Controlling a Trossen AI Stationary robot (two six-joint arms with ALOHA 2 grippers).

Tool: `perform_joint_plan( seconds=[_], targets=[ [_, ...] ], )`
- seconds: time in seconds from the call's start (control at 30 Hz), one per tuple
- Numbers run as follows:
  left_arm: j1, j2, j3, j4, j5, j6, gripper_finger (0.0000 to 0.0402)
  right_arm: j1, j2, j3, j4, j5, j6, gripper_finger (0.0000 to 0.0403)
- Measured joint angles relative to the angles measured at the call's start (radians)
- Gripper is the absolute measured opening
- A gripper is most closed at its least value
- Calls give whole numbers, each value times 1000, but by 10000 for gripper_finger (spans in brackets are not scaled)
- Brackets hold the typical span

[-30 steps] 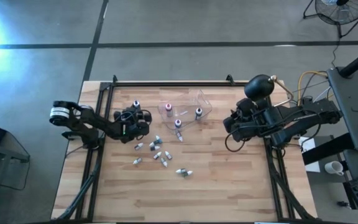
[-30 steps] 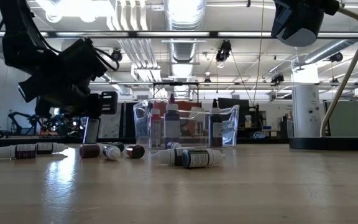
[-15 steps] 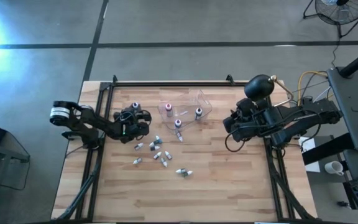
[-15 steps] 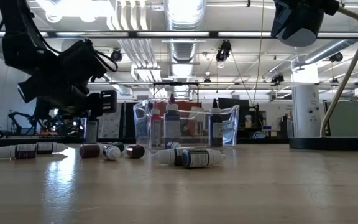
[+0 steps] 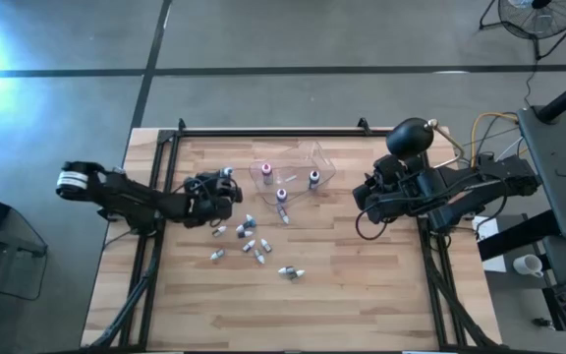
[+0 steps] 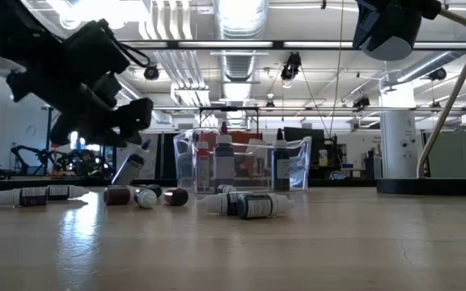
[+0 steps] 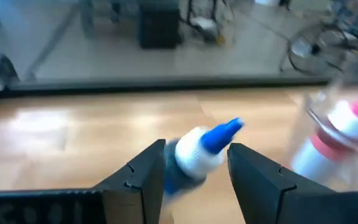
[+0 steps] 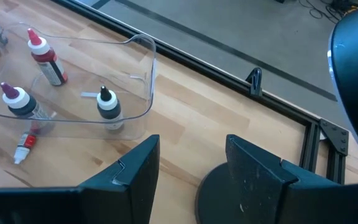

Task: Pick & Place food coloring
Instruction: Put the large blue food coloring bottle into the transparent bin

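Left claw opened by a blue-capped dropper bottle, tilted on the worktop.

The left claw (image 5: 226, 187), left of centre in the high view, held its fingers apart above a tilted blue-capped bottle (image 7: 194, 149), just left of the clear tub (image 5: 298, 165). The bottle's lower body was hidden behind the fingers. More food coloring bottles (image 5: 249, 241) lay scattered on the worktop (image 5: 362, 285) below and right of that claw. The right claw (image 5: 362, 195) waited at right of centre, fingers apart and empty.
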Motion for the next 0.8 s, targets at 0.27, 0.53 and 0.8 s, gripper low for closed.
perform_joint_plan(
  seconds=[0.27, 0.53, 0.8],
  targets=[
    [-169, -118, 108, -562, 229, -313, 147, 0, 0, 0, 0, 8, -4, 176],
    [-239, -151, 230, -691, 533, 132, 147, -11, 0, -1, 0, 4, -28, 176],
    [-84, -147, 197, -595, 513, 862, 147, -16, 0, -3, 0, 3, -80, 176]
  ],
)
